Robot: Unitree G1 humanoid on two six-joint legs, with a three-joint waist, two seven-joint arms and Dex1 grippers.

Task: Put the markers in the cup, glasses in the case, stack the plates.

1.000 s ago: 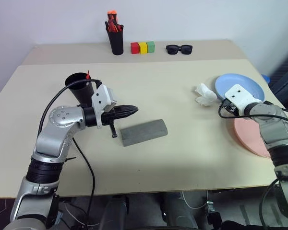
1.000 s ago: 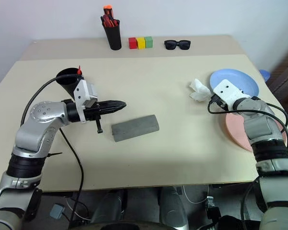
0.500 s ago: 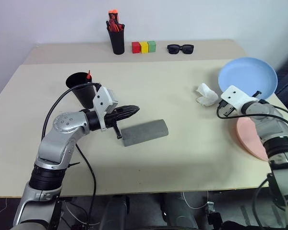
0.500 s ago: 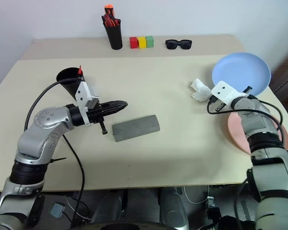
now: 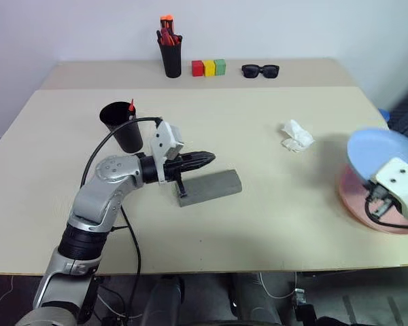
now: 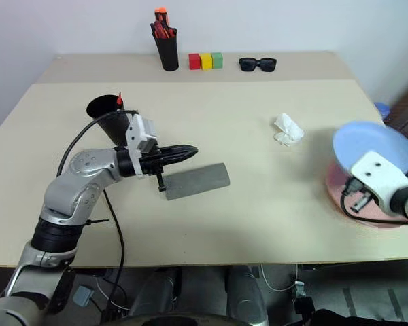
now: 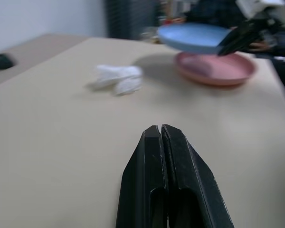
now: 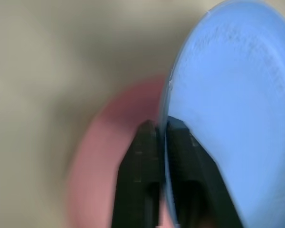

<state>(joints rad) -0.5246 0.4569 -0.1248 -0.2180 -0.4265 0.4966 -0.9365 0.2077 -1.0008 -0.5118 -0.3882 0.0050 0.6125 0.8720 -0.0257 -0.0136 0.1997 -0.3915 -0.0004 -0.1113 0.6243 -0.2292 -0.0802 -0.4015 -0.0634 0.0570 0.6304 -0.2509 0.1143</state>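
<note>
The light blue plate [image 5: 384,151] hangs tilted over the salmon pink plate [image 5: 364,205] near the table's right edge. My right gripper [image 8: 161,124] is shut on the blue plate's rim [image 8: 218,95], with the pink plate [image 8: 109,161] beneath it. My left gripper [image 5: 207,158] is shut on nothing and points level, just above the far edge of the grey case [image 5: 209,188]. Behind my left arm stands the black cup [image 5: 120,123], and a red marker tip [image 5: 130,105] sticks out of it. The glasses are in view.
A crumpled white tissue [image 5: 296,136] lies between the case and the plates. Along the far edge stand a black holder of orange-red markers [image 5: 169,51], three coloured blocks [image 5: 209,67] and black sunglasses [image 5: 260,70].
My right gripper raised the blue plate off the table, then drew it back over the pink plate. My left gripper drifted a little to the right, towards the case.
</note>
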